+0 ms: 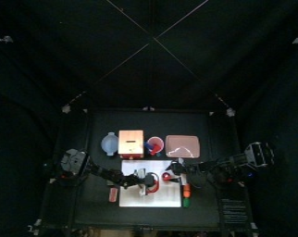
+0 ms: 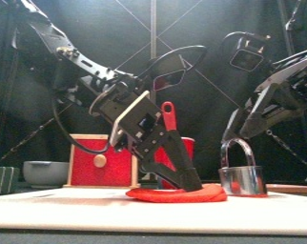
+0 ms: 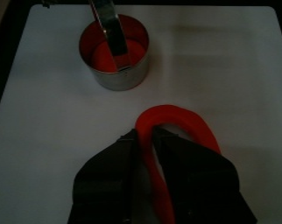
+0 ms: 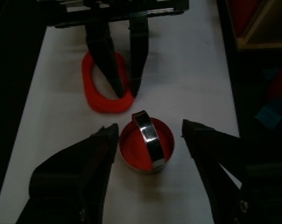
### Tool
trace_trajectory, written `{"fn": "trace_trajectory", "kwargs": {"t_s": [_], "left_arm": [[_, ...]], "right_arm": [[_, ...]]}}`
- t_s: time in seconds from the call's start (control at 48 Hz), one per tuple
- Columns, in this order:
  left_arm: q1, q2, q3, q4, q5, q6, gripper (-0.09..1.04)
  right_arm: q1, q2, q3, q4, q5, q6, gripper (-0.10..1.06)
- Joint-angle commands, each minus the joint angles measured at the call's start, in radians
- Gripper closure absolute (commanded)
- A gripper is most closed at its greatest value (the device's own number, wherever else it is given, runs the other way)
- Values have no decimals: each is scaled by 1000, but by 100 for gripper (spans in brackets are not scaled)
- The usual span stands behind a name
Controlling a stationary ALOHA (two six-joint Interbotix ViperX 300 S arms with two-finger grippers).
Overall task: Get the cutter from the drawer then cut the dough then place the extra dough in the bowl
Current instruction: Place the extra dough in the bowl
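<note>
Red dough ring (image 3: 200, 133) is clamped by left gripper (image 3: 153, 147), lying flat on white board (image 3: 237, 70). Cutter (image 4: 150, 156) is stood at ring's 3 o'clock, below right gripper (image 4: 150, 131), jaws spread wide, nothing held.

Black jointed arms (image 2: 80, 62), left gripper (image 3: 153, 149) topped by pale cross-plate (image 2: 128, 114).

I am reading no words, numbers or brand marks on the cutter (image 3: 114, 57), the dough (image 3: 185, 122) or the white board (image 3: 231, 66).
</note>
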Motion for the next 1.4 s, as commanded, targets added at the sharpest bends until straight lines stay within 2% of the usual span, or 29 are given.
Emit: {"fn": "trace_trajectory", "kwargs": {"t_s": [0.021,0.188,0.438,0.75,1.062,1.396], "left_arm": [[3,-15,-18,2,2,0,37],[3,-61,2,3,-29,2,37],[3,-229,91,28,-69,2,37],[2,-442,296,6,-164,0,37],[2,-710,505,-25,-337,0,37],[21,-1002,664,-15,-477,6,37]], "right_arm": [[-3,-25,-6,3,-3,2,4],[-5,-25,-8,9,-3,2,4],[-5,-25,-9,17,3,2,4],[-6,-25,-17,23,21,2,4],[-14,-23,-17,38,29,2,4],[-17,-17,-18,57,29,2,4]]}}
